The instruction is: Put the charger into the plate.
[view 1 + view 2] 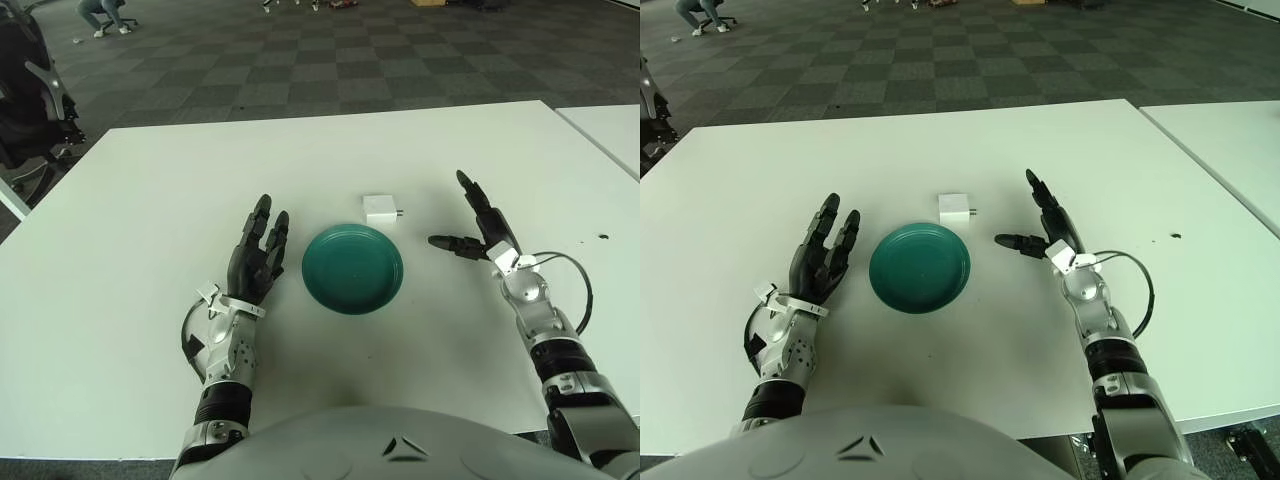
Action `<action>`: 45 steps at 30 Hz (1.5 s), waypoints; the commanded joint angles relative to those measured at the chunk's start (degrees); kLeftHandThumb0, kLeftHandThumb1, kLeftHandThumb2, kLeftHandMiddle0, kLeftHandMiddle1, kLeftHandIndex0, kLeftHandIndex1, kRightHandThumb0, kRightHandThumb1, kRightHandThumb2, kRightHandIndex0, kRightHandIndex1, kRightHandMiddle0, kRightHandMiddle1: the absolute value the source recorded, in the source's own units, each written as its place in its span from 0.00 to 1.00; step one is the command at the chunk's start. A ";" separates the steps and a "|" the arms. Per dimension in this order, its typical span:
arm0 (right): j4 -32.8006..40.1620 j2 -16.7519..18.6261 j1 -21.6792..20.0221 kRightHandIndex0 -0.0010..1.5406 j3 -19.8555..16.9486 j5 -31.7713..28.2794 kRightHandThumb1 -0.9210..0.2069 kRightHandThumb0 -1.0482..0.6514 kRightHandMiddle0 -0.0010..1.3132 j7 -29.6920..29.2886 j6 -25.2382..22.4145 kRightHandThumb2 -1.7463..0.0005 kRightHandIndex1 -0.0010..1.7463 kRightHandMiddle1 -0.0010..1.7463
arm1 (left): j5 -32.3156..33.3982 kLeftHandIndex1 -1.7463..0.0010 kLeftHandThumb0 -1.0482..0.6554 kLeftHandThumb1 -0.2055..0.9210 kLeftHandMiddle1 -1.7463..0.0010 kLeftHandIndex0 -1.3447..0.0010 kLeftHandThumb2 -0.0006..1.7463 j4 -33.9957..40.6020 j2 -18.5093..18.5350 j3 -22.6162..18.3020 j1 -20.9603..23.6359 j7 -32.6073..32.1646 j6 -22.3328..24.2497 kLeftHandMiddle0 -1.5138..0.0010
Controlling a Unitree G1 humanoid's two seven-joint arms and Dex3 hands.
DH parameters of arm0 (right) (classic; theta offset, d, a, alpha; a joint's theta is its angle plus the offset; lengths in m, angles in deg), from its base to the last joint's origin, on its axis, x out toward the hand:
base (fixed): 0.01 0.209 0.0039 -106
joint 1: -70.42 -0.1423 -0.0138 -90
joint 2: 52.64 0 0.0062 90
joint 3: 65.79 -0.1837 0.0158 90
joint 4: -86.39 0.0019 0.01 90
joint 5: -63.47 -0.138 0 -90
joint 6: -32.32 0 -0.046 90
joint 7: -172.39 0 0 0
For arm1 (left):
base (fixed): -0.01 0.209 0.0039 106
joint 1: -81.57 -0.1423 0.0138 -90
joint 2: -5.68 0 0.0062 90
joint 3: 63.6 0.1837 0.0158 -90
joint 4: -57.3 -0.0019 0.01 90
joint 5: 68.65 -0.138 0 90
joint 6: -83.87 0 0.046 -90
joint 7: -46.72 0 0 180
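Right hand (487, 232) hovers to the right of the green plate (352, 267) with its fingers spread wide, thumb pointing toward the plate, holding nothing. Its underside does not touch the white surface (150, 200). Both forearms are cut off at the lower edge, behind the robot's grey torso. The white charger (380, 209) lies on the surface just beyond the plate's far rim, apart from both hands. Left hand (257, 255) shows just left of the plate, fingers extended and empty.
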 commanded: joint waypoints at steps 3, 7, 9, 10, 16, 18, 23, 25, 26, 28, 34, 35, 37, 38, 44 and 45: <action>3.55 -4.04 -9.56 0.07 5.53 12.66 0.01 0.05 0.00 -0.65 -5.98 0.99 0.01 0.08 | 0.70 0.82 0.01 1.00 1.00 1.00 0.39 -5.60 -3.75 0.34 -4.15 -0.33 2.47 0.96; 1.13 -5.34 -13.15 0.02 8.97 17.38 0.00 0.04 0.00 -0.83 -7.70 0.99 0.00 0.02 | -0.02 0.82 0.01 1.00 1.00 1.00 0.42 -5.19 -3.76 0.69 -4.34 -1.12 2.25 0.97; -0.36 -5.61 -14.27 0.01 10.20 18.51 0.00 0.03 0.00 -1.33 -7.64 0.98 0.00 0.01 | -0.13 0.82 0.01 1.00 1.00 1.00 0.43 -5.08 -3.76 0.79 -4.39 -1.26 2.21 0.97; -0.89 -5.73 -14.67 0.01 10.69 18.86 0.00 0.02 0.00 -1.54 -7.54 0.97 0.00 0.01 | -0.14 0.82 0.01 1.00 1.00 1.00 0.43 -5.06 -3.76 0.84 -4.42 -1.29 2.19 0.97; -8.41 -6.04 -19.60 0.00 17.00 24.08 0.00 0.00 0.00 -4.81 -4.22 0.96 0.00 0.00 | 0.62 0.83 0.01 1.00 1.00 1.00 0.44 -4.53 -4.05 0.83 -4.81 -0.98 2.43 0.97; -8.96 -6.65 -20.46 0.00 18.90 26.02 0.00 0.00 0.00 -5.65 -3.27 0.95 0.00 0.00 | 0.95 0.83 0.01 1.00 1.00 1.00 0.44 -4.39 -4.20 0.71 -4.97 -1.01 2.66 0.97; -7.83 -7.95 -21.67 0.00 23.43 31.54 0.00 0.00 0.00 -6.15 -3.79 0.96 0.00 0.00 | 1.17 0.82 0.00 1.00 1.00 1.00 0.43 -4.29 -4.58 0.51 -5.13 -1.58 2.97 0.97; -7.45 -8.30 -22.19 0.00 24.63 32.98 0.00 0.00 0.00 -5.87 -4.12 0.96 0.00 0.00 | 1.12 0.82 0.00 1.00 1.00 1.00 0.43 -4.31 -4.63 0.47 -5.14 -1.75 3.02 0.97; -7.47 -8.41 -22.40 0.00 25.02 33.41 0.00 0.01 0.00 -5.83 -4.20 0.96 0.00 0.00 | 1.09 0.81 0.00 1.00 1.00 1.00 0.43 -4.32 -4.65 0.47 -5.13 -1.82 3.04 0.97; -7.52 -8.46 -22.82 0.00 25.62 33.97 0.01 0.01 0.00 -5.59 -4.51 0.97 0.00 0.00 | 1.03 0.81 0.00 1.00 1.00 1.00 0.43 -4.31 -4.64 0.51 -5.11 -1.99 3.07 0.96; -8.46 -7.75 -25.47 0.00 27.96 35.27 0.00 0.03 0.00 -1.80 -5.38 0.97 0.00 0.00 | 0.29 0.80 0.00 1.00 1.00 1.00 0.43 -4.40 -4.56 0.92 -5.07 -2.50 2.48 0.96; -8.74 -7.69 -25.79 0.00 28.20 35.20 0.00 0.03 0.00 -1.29 -5.25 0.97 0.00 0.00 | 0.18 0.80 0.00 1.00 1.00 1.00 0.42 -4.41 -4.57 1.00 -5.08 -2.56 2.36 0.96; -9.37 -7.55 -26.56 0.00 28.76 34.99 0.00 0.03 0.00 -0.10 -4.89 0.98 0.00 0.00 | 0.15 0.80 0.00 1.00 1.00 1.00 0.42 -4.40 -4.63 1.07 -5.11 -2.64 2.24 0.96; -9.70 -7.50 -26.95 0.00 29.05 34.87 0.00 0.04 0.00 0.48 -4.69 0.98 0.00 0.00 | 0.18 0.80 0.00 1.00 1.00 1.00 0.42 -4.39 -4.69 1.09 -5.12 -2.68 2.21 0.96; -13.36 -6.20 -29.09 0.00 30.64 34.16 0.00 0.05 0.00 1.95 -3.16 0.97 0.00 0.00 | 2.37 0.81 0.00 1.00 1.00 1.00 0.38 -4.45 -5.44 0.57 -5.07 -1.14 2.48 0.97; -13.84 -6.03 -29.34 0.00 30.94 34.25 0.00 0.05 0.00 2.01 -3.00 0.97 0.00 0.00 | 2.73 0.81 0.00 1.00 1.00 1.00 0.37 -4.42 -5.53 0.51 -5.07 -0.92 2.63 0.97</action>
